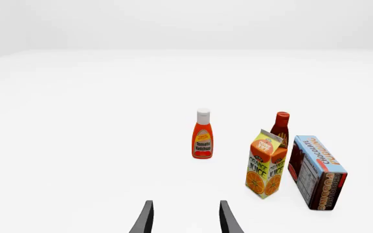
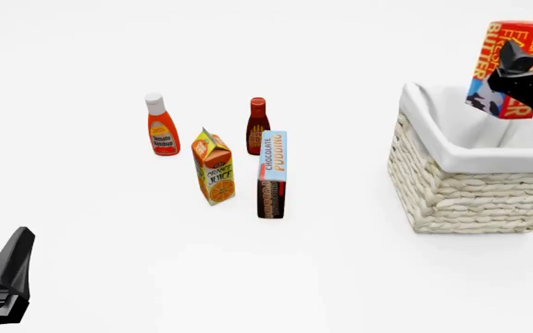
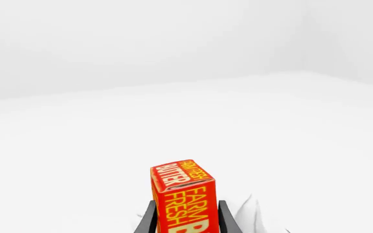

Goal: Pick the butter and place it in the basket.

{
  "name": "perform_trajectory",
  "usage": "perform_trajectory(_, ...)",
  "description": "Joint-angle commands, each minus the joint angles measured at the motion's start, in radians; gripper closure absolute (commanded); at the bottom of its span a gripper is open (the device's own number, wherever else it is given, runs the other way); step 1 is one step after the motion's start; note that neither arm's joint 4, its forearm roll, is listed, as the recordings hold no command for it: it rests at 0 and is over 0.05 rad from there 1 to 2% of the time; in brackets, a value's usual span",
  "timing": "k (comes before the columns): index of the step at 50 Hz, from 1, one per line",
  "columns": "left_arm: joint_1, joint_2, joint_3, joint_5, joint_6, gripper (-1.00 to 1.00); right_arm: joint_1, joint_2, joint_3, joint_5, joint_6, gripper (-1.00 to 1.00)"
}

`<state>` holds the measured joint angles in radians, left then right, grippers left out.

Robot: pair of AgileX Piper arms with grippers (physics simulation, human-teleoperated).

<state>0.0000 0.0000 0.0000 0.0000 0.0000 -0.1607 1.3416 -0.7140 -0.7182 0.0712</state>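
Butter (image 2: pixel 516 59): red-orange box, yellow lettering, tilted above the basket (image 2: pixel 461 187).
Right gripper (image 3: pixel 186 218): clamped on its sides.
Left gripper (image 1: pixel 185 218): jaws parted, empty.

Butter box (image 3: pixel 183 199): "FARM FRESH BUTTER", yellow and white on red; also partly readable in front view (image 2: pixel 516 62).
Juice carton (image 1: pixel 265 164): "ORANGE JUICE".
Pudding box (image 1: pixel 317 171): "CHOCOLATE PUDDING".
White-capped bottle (image 1: pixel 203 134): "Tomato Ketchup".
Dark red bottle (image 2: pixel 257 125): label too small to read.
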Motion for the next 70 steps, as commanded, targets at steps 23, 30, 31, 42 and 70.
perform_trajectory(23, 0.000, 0.000, 0.000, 0.000, 0.000, -1.00, -0.008, 0.091, -0.033, -0.052, 0.030, 1.00)
perform_trajectory(30, 0.000, 0.000, 0.000, 0.000, 0.000, -1.00, -0.001, 0.100, -0.043, -0.050, 0.031, 1.00)
perform_trajectory(31, 0.000, 0.000, 0.000, 0.000, 0.000, -1.00, -0.001, 0.102, -0.043, -0.051, 0.032, 1.00)
perform_trajectory(42, 0.000, 0.000, 0.000, 0.000, 0.000, -1.00, -0.006, 0.135, -0.050, -0.063, 0.033, 1.00)
perform_trajectory(70, 0.000, 0.000, 0.000, 0.000, 0.000, -1.00, -0.023, 0.194, -0.062, -0.094, 0.033, 1.00)
